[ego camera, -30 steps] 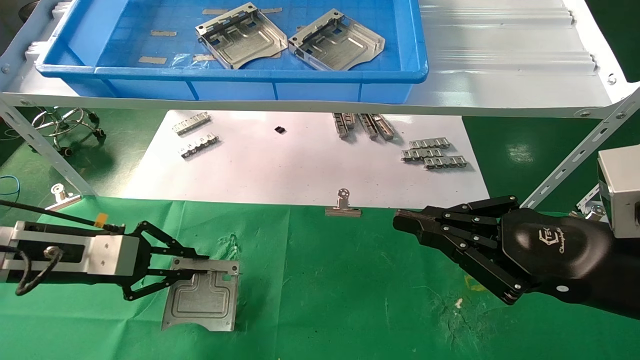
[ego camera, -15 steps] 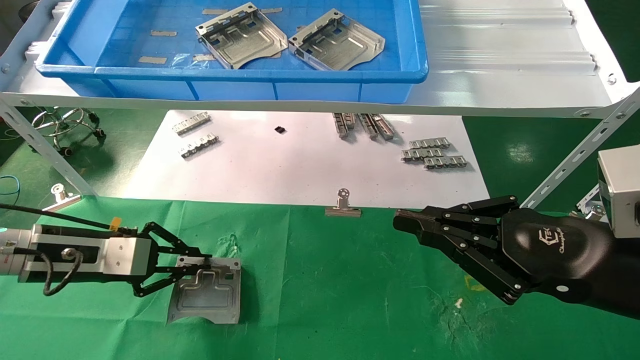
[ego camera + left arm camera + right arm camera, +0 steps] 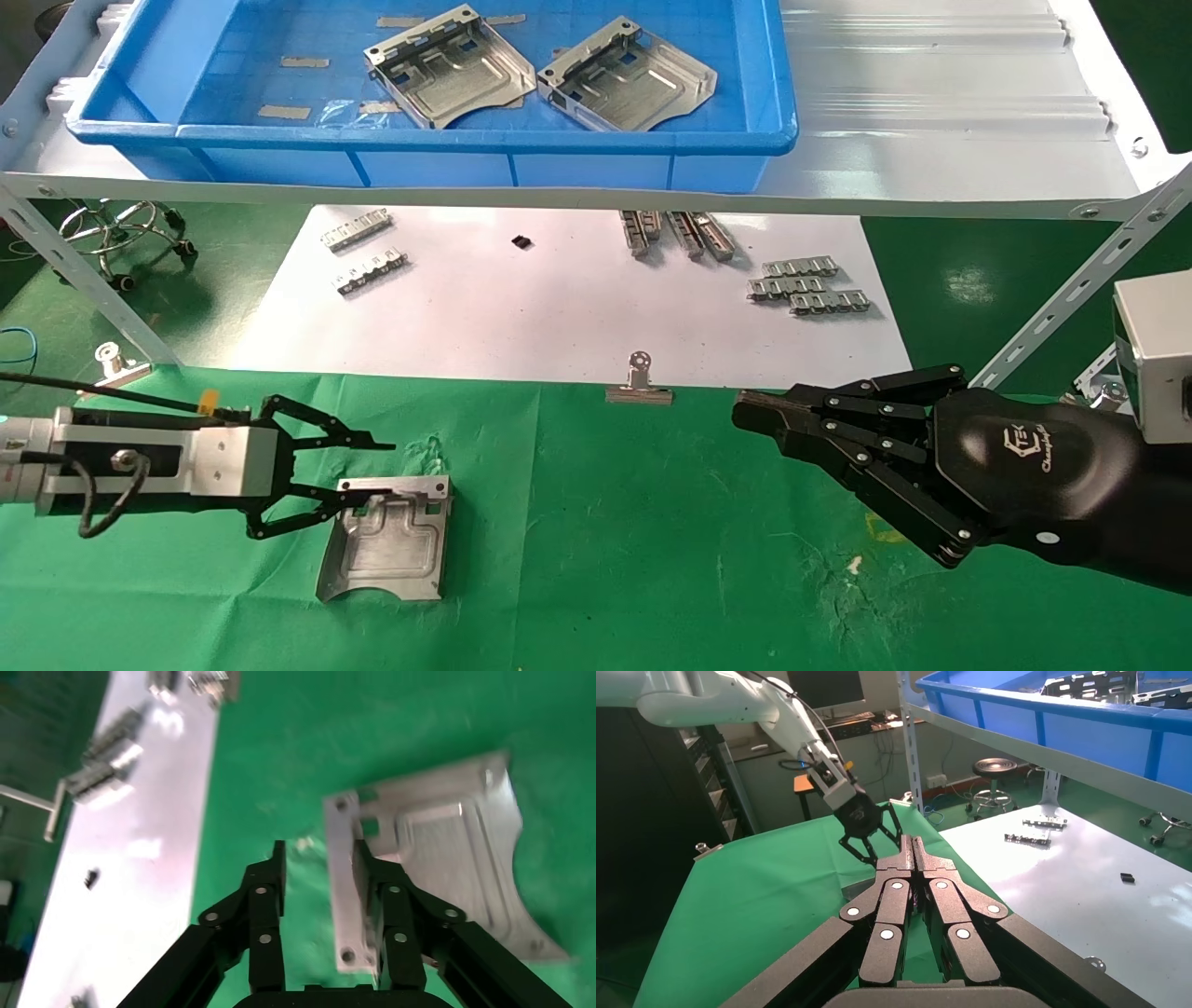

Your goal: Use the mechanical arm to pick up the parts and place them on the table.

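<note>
One silver part lies on the green table at the front left. My left gripper is open at the part's far edge. In the left wrist view the part has its slotted rail between the jaws of that gripper, close against one finger, with a wide gap to the other. Two more parts lie in the blue bin. My right gripper, the black jointed hand, hovers shut and empty over the cloth at the right; its wrist view shows the fingers pressed together.
The bin stands on a white metal shelf above the table's far side, on slanted legs. A white sheet under it carries small toothed strips, with a binder clip at its front edge.
My left gripper moved the part a little right while holding its far edge, then opened; the part now rests on the cloth. The right arm has not moved.
</note>
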